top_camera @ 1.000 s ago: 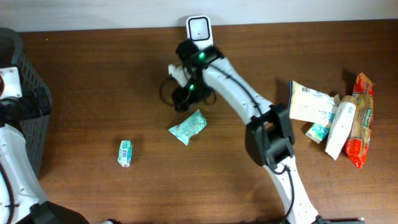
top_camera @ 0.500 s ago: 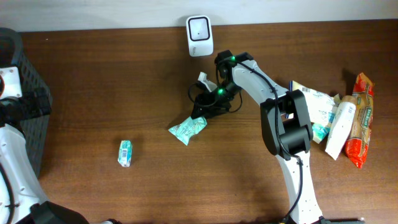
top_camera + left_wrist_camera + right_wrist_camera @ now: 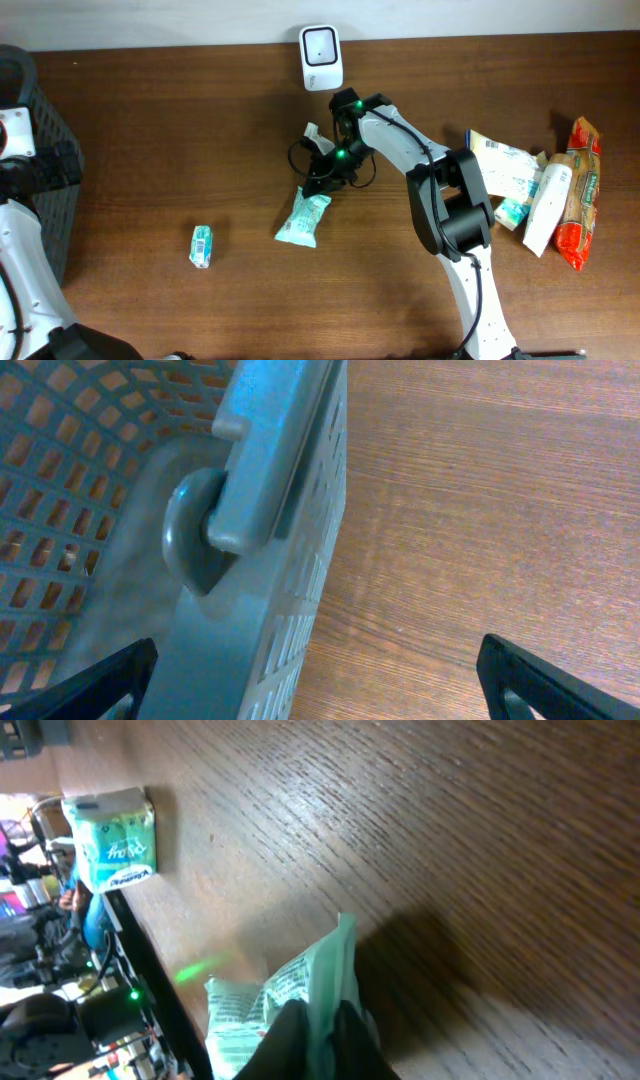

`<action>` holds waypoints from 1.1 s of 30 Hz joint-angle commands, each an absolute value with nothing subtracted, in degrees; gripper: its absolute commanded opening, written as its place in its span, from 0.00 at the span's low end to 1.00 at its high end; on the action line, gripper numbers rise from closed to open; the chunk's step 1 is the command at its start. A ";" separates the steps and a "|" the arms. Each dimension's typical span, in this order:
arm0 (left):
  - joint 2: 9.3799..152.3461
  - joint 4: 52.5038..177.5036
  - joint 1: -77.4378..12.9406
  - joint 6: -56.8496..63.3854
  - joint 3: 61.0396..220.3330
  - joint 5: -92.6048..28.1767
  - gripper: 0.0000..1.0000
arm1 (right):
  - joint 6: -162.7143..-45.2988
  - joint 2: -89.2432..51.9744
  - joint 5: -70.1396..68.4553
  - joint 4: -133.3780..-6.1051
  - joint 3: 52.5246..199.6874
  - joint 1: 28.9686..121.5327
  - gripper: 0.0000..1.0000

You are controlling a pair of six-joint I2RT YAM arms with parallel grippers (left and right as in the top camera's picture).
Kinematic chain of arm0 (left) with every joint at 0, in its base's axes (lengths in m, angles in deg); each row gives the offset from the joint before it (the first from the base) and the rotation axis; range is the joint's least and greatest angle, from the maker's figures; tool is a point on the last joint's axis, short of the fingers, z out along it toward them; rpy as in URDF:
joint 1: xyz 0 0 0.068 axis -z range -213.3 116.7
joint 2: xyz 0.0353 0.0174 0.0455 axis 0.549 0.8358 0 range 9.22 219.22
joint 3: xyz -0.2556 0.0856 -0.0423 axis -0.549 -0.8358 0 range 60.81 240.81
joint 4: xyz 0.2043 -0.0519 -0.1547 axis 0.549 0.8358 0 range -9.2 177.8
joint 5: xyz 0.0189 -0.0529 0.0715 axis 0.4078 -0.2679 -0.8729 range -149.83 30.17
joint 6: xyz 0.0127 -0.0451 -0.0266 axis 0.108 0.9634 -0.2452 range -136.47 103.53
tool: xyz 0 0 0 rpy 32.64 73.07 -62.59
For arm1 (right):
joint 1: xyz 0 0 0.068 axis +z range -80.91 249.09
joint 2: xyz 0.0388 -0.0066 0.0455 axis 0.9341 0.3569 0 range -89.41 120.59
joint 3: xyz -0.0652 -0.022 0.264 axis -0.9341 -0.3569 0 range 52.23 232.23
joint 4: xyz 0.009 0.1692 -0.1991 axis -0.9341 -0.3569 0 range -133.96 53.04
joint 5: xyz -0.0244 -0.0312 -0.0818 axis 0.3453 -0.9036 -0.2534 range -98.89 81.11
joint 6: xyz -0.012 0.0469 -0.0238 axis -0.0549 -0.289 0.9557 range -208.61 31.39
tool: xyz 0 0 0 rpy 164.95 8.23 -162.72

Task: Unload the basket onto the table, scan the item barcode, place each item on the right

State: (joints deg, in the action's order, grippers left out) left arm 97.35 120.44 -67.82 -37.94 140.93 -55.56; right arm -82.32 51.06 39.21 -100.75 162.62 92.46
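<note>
Overhead: the right gripper [image 3: 316, 185] sits at centre frame, just below the white barcode scanner [image 3: 320, 57] at the top edge. Its jaws are pinched on the upper end of the green pouch [image 3: 303, 220], which trails down and left on the wooden surface [image 3: 180, 120]. A small green box [image 3: 202, 245] lies well apart at lower left, a pile of packets [image 3: 530, 190] is at the right edge, and a grey basket [image 3: 45, 170] is at the far left.

Left wrist: the left gripper [image 3: 315, 685] hangs over the basket's rim [image 3: 270, 510], with its jaws spread wide and a fingertip in each bottom corner, gripping nothing.

Right wrist: at bottom centre the dark fingers [image 3: 345, 1040] are clamped together on the pouch's edge. The small green box stands on the surface at upper left.
</note>
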 commanded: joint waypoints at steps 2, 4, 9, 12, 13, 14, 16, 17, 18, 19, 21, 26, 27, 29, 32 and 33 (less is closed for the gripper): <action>97.62 120.50 -67.97 -37.79 141.21 -54.95 0.99 | -80.69 50.58 38.88 -100.46 162.05 92.64 0.04; 97.62 120.50 -67.97 -37.79 141.21 -54.95 0.99 | -79.61 50.58 38.88 -99.76 162.40 92.16 0.08; 97.62 120.50 -67.97 -37.81 141.21 -54.95 0.99 | -106.76 50.53 30.31 -91.50 166.84 85.36 0.04; 97.62 120.50 -67.97 -37.79 141.21 -54.95 0.99 | -111.22 50.47 26.60 -91.96 166.97 82.28 0.04; 97.62 120.50 -67.97 -37.79 141.21 -54.95 0.99 | -108.01 50.47 26.88 -94.21 166.97 82.12 0.04; 97.62 120.50 -67.97 -37.79 141.21 -54.95 0.99 | -104.44 50.47 26.88 -96.94 166.97 82.26 0.11; 97.62 120.50 -67.97 -37.79 141.21 -54.95 0.99 | -96.86 50.47 26.88 -102.21 166.97 82.85 0.49; 97.62 120.50 -67.97 -37.79 141.21 -54.95 0.99 | -94.06 50.47 27.10 -103.57 166.97 82.93 0.55; 97.62 120.50 -67.97 -37.79 141.21 -54.95 0.99 | -88.82 50.47 29.38 -105.25 166.97 82.93 0.61; 97.62 120.50 -67.97 -37.81 141.21 -54.95 0.99 | -85.67 50.47 31.04 -106.21 167.01 82.80 0.62; 97.62 120.50 -67.97 -37.79 141.21 -54.95 0.99 | -82.28 50.47 31.19 -108.26 167.99 82.17 0.65; 97.62 120.50 -67.97 -37.79 141.21 -54.95 0.99 | -81.60 50.47 31.36 -109.62 169.35 83.44 0.65; 97.62 120.50 -67.97 -37.79 141.21 -54.95 0.99 | -82.00 50.47 31.30 -109.62 169.35 84.00 0.65; 97.62 120.50 -67.97 -37.79 141.21 -54.95 0.99 | -85.14 50.47 30.91 -109.64 169.35 84.62 0.65; 97.62 120.50 -67.97 -37.79 141.21 -54.95 0.99 | -90.19 50.49 29.40 -109.55 169.33 84.90 0.68; 97.62 120.50 -67.97 -37.81 141.21 -54.95 0.99 | -90.19 50.49 29.07 -108.72 169.11 85.64 0.69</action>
State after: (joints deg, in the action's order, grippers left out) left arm 97.35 120.44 -67.82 -37.94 140.93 -55.56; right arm -87.64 51.03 29.90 -109.58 168.32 84.64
